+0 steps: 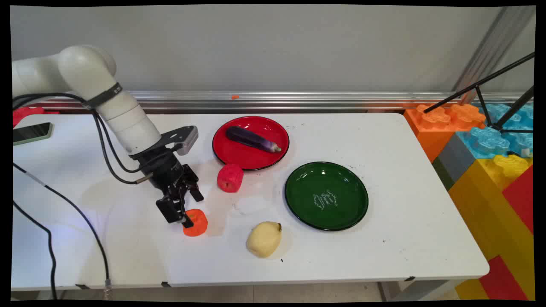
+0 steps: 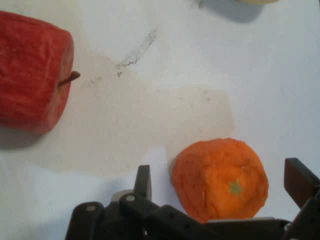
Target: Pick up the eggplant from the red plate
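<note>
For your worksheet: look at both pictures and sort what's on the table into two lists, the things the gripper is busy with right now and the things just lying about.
Gripper's business:
gripper, open, one finger on each side of the orange fruit

Lying about:
red apple, nearest the orange
yellow fruit
red plate holding an eggplant
green plate, empty
phone at the table's left edge

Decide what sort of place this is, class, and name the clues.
Probably a robotics lab: a robot arm's claw works over toy food, like the orange, on a white table, beside giant building blocks.
</note>
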